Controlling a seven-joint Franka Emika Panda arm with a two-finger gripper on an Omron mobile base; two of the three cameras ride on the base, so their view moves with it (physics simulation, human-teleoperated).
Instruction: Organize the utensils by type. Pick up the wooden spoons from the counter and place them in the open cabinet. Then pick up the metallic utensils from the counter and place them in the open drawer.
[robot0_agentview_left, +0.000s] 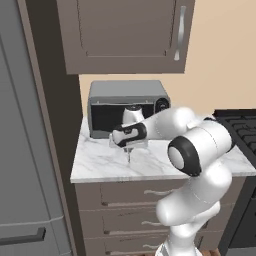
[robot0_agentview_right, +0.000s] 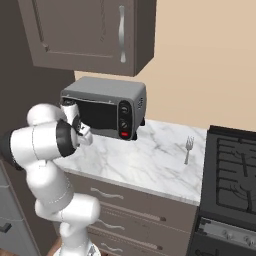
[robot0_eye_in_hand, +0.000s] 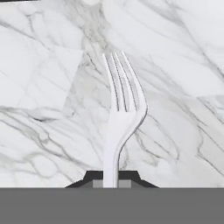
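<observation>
Silver-grey, the fork (robot0_eye_in_hand: 124, 116) ran up the middle of the hand view from between the two dark tips, tines pointing away over the marble counter (robot0_eye_in_hand: 183, 52). The pincer (robot0_eye_in_hand: 111, 180) was clenched on the handle near the neck, and the fork lay crosswise to it.

Taken from the left: in the left base view the gripper (robot0_agentview_left: 129, 148) hung low over the counter (robot0_agentview_left: 100, 165) in front of the toaster oven (robot0_agentview_left: 127, 105), and a thin sliver below it was likely the fork (robot0_agentview_left: 129, 156), close to the marble or just off it; which, I could not tell. Further right, in the right base view, a second fork (robot0_agentview_right: 188, 148) lay on the counter (robot0_agentview_right: 150, 160) near the stove (robot0_agentview_right: 235, 170), well apart from the arm.

The step in hand looked like the lift of a metal utensil bound for the drawer. The grip sat near the neck on a slim handle, so the fork could pivot or slip between the pads. Doing it well would mean rising straight up first, slowly, keeping the wrist level so the tines did not droop or catch the marble, and swinging toward the drawer once clear of the counter edge. No open drawer was seen among the drawer fronts (robot0_agentview_left: 150, 200).
</observation>
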